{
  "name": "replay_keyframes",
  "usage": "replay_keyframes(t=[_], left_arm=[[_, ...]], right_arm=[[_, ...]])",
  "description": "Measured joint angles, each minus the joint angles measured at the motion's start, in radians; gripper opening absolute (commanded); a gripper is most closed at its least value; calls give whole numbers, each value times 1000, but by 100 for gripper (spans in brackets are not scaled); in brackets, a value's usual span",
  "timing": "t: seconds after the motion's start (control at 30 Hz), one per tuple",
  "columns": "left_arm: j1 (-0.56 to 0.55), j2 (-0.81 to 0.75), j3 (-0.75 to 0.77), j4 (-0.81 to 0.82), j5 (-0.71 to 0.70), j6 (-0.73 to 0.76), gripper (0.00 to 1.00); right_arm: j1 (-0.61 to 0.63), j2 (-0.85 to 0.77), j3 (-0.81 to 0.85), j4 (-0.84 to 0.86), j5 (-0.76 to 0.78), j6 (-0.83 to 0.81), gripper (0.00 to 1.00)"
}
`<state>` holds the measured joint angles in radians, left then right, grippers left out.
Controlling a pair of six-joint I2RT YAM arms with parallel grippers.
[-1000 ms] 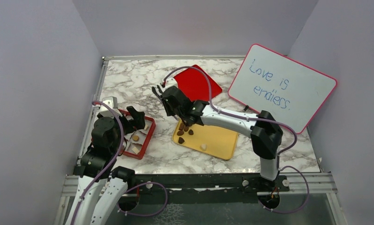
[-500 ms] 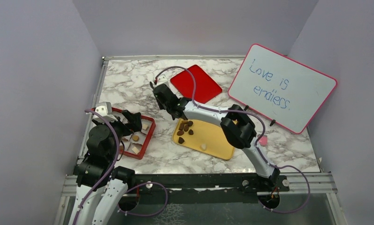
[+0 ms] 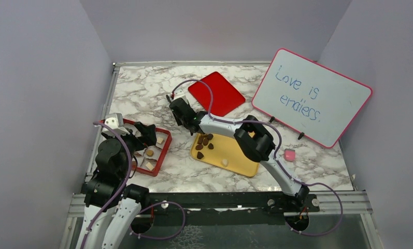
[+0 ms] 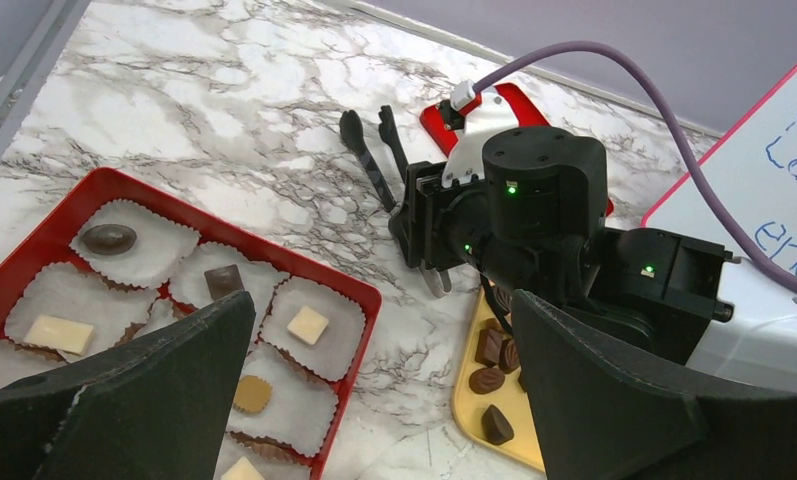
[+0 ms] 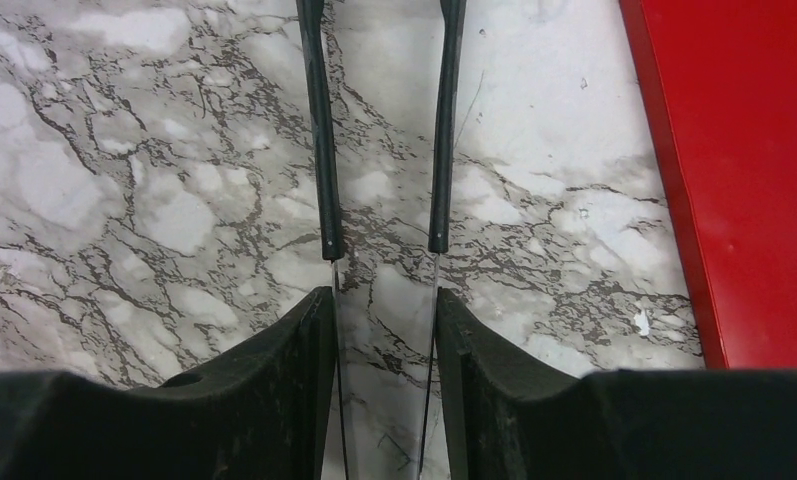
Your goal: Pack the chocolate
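The chocolate lies in two places. Dark pieces (image 3: 204,141) and one white piece (image 3: 224,162) are on the yellow tray (image 3: 240,155). Others sit in paper cups in the red box (image 4: 34,250): a dark oval (image 4: 109,238), a white square (image 4: 307,324) and a tan round (image 4: 253,393). My right gripper (image 5: 382,300) is shut on a pair of black-tipped tongs (image 5: 324,150), whose tips rest on bare marble left of the tray with nothing between them (image 4: 369,150). My left gripper (image 4: 379,310) hangs open over the box's right edge.
A red lid (image 3: 216,93) lies flat at the back centre. A pink-framed whiteboard (image 3: 312,96) leans at the right. A small pink object (image 3: 289,154) sits right of the yellow tray. Purple walls close in the marble table on three sides.
My right arm has folded at the elbow and carried the tongs a little to the left, off the tray's far corner. The pink object has come into view. The left arm barely moved.
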<state>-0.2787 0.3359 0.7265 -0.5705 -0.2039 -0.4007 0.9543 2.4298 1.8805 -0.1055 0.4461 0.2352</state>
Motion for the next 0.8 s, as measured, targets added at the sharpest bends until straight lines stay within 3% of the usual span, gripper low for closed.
replay_keyframes(t=[0.47, 0.8], left_arm=[[-5, -24, -5, 0, -14, -3, 99], [-5, -9, -5, 0, -14, -3, 99]], right_arm=[[-14, 0, 53, -24, -106, -16, 81], [-58, -89, 67, -95, -199, -64, 86]])
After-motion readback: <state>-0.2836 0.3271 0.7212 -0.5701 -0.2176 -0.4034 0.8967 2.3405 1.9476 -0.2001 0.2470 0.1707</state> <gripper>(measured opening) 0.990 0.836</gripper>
